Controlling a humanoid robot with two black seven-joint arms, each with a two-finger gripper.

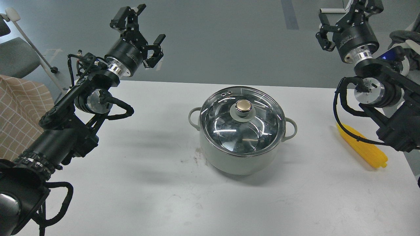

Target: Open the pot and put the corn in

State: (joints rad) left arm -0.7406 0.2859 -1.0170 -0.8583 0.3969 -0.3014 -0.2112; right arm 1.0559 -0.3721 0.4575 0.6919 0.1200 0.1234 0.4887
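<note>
- Glass lid (242, 119) covers the pot (236, 157) at table centre; corn (364, 147) lies to its right, partly under my right arm.
- My 2 grippers, left (144, 36) and right (341, 18), hang raised, spread wide, empty.
- Advice: pinch the knob (243, 105) centrally, lift the lid vertically.

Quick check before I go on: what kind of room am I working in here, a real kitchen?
Probably a lab or office test space, not a kitchen: a plain white table, bare grey floor and an office chair at left.
</note>
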